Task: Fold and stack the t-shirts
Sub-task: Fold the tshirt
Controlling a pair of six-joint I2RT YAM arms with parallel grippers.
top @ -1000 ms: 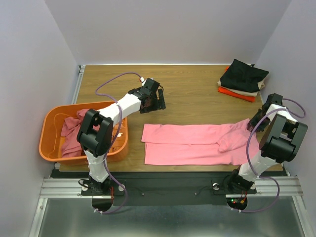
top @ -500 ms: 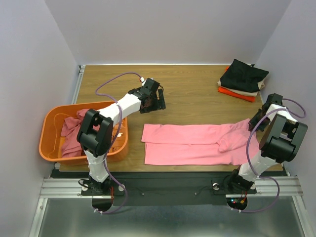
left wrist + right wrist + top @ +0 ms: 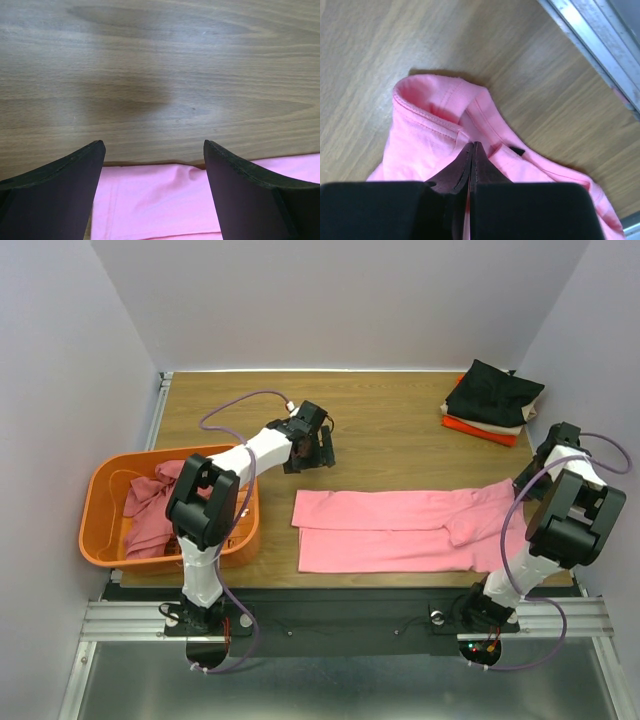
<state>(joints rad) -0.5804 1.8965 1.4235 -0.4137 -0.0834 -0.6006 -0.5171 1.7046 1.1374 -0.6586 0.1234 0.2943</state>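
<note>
Now slightly rightward, pink t-shirt [image 3: 400, 530] in right gripper [image 3: 471, 146] pinch; left gripper [image 3: 154, 146] spread.

Twin arms, the left arm [image 3: 262, 445] and right arm [image 3: 512, 568], pair white links with boxy black joints, a purple cable [image 3: 228, 406] looping along each. The left end effector [image 3: 154, 146] and right end effector [image 3: 471, 146] have matte black fingers.

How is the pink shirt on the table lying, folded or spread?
Half folded: the pink shirt lies as a long strip, one layer's edge lengthwise over another. The right gripper pinches one end.
</note>
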